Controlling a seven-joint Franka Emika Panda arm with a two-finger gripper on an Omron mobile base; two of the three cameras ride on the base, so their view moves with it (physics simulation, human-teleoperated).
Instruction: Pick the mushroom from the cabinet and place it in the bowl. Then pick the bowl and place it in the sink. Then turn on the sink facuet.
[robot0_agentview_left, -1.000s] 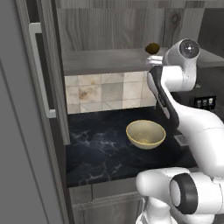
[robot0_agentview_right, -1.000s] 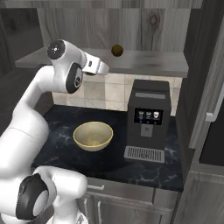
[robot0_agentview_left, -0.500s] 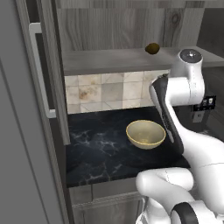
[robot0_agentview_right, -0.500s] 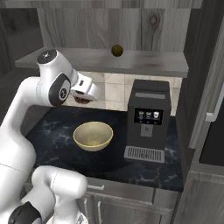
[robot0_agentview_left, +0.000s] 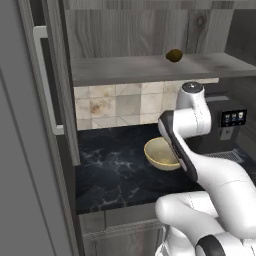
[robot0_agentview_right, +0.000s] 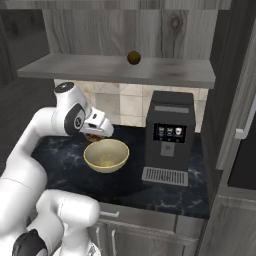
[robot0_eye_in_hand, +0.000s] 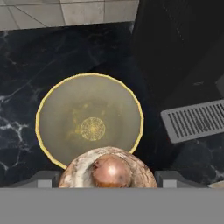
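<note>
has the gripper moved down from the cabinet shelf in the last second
Yes. The gripper, shut on the mushroom, has dropped from shelf height to just above the bowl rim.

black marble counter (robot0_agentview_left: 112, 172), bowl (robot0_agentview_left: 161, 153), coffee machine (robot0_agentview_right: 169, 135)

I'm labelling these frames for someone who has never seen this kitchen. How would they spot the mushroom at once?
Find the black coffee machine on the dark marble counter; left of it sits the pale yellow bowl. Just above the bowl's rim, the white arm's tool grips the mushroom, a speckled reddish-brown and tan lump, unlike the plain olive-brown lump up on the cabinet shelf.
</note>
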